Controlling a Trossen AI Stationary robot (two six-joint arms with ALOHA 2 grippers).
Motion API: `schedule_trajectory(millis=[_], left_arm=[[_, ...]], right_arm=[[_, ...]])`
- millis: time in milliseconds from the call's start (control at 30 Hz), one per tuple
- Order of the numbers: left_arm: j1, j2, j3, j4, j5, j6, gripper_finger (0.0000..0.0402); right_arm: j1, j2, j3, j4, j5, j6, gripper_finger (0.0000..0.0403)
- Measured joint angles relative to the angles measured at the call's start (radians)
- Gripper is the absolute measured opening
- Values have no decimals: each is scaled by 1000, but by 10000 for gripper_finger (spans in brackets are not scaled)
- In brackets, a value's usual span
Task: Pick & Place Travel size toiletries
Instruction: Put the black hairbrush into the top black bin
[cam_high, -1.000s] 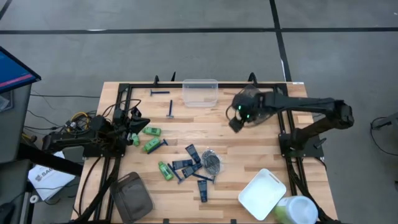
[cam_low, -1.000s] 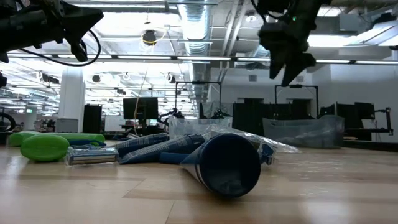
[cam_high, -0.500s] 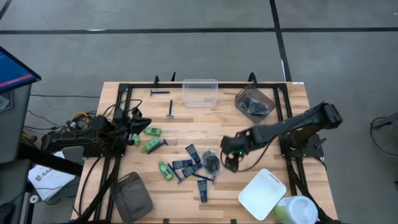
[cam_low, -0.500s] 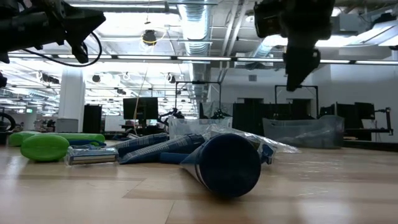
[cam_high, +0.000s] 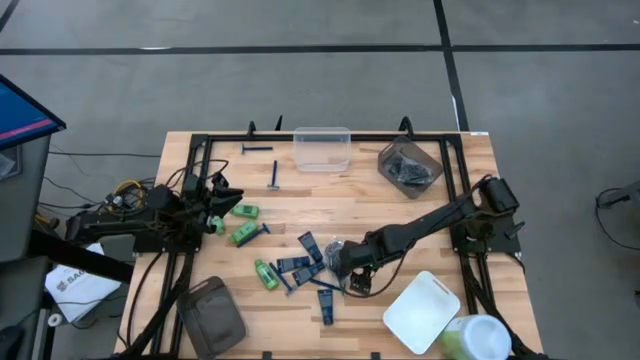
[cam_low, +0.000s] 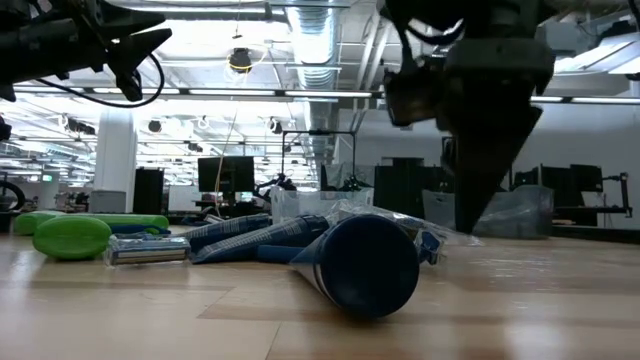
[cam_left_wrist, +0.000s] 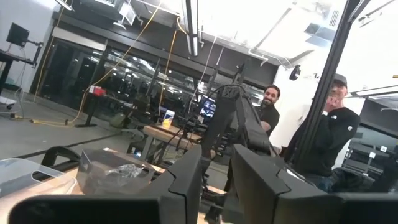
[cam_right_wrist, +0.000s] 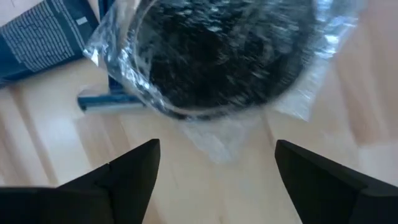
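Note:
The toiletries lie in a loose pile mid-table: green mini bottles (cam_high: 243, 233) (cam_low: 72, 237), flat navy tubes (cam_high: 293, 264) (cam_low: 365, 265), blue razors (cam_high: 275, 176) and a round dark disc in clear wrap (cam_high: 340, 258) (cam_right_wrist: 224, 50). My right gripper (cam_high: 354, 281) (cam_right_wrist: 214, 180) (cam_low: 478, 215) is open and points down just on the near side of the wrapped disc, low over the table and touching nothing. My left gripper (cam_high: 224, 193) (cam_left_wrist: 216, 180) hovers at the table's left, its fingers a narrow gap apart and holding nothing.
A clear tub (cam_high: 322, 148) stands at the far edge and a grey-brown tub holding discs (cam_high: 408, 165) at the far right. A white tub (cam_high: 422, 312) is at the near right and a grey-brown tub (cam_high: 212, 318) at the near left. Two people stand beyond the table (cam_left_wrist: 329, 134).
My right gripper has swung from above the grey-brown tub at the far right toward the near edge and the left. It has come down to the pile beside the wrapped disc. The toiletries have not moved.

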Motion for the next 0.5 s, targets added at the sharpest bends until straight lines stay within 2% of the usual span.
schedule_trajectory(millis=[300, 400, 500], left_arm=[[0, 0, 0, 10, 0, -9, 86], [0, 0, 0, 12, 1, -10, 86], [0, 0, 0, 12, 1, -11, 86]], right_arm=[[-10, 59, 4, 26, 12, -2, 287], [-13, 61, 4, 22, 17, -2, 256], [-18, 62, 3, 13, 23, -2, 203]])
